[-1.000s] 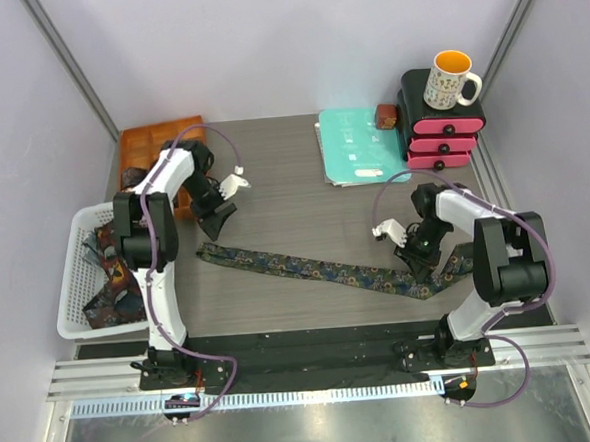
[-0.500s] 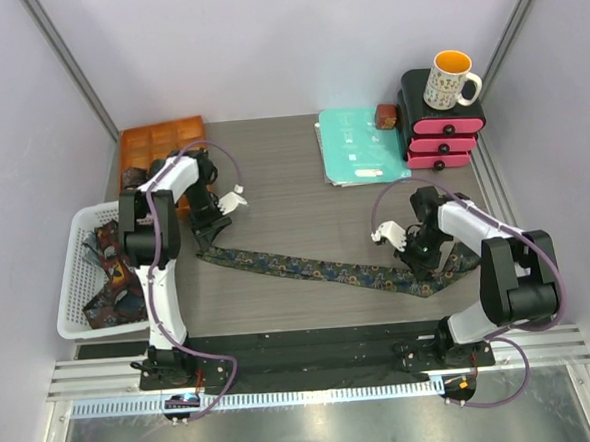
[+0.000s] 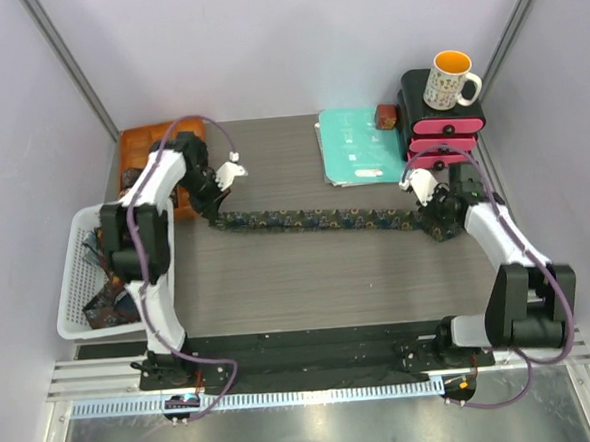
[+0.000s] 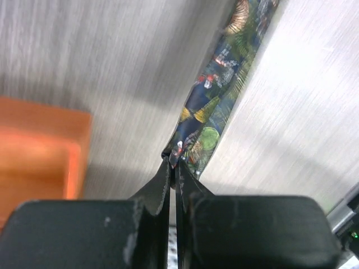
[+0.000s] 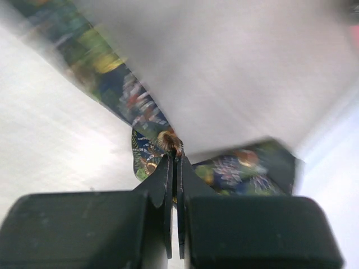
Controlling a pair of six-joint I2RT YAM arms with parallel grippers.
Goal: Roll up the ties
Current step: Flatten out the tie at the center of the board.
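White-black arms (image 3: pixel 153 186), purple cables (image 3: pixel 212 127), black fingers (image 4: pixel 155 191)

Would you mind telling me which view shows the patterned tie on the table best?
The top external view: the tie shows along its full length. Each wrist view shows only the end pinched in its fingers, the right one blurred.

One tie (image 3: pixel 315 220) is out on the one table (image 3: pixel 309 280), and more ties (image 3: pixel 105 308) fill the one basket (image 3: pixel 70 270), too tangled to count. There is one orange tray (image 3: pixel 150 140), one teal folder (image 3: pixel 356 147), one small brown thing (image 3: pixel 387 115), one mug (image 3: pixel 449 79) and one drawer unit (image 3: pixel 414 85) with three pink drawers (image 3: pixel 449 143). Two arms make two grippers: one left gripper (image 3: pixel 213 217), one right gripper (image 3: pixel 436 222).
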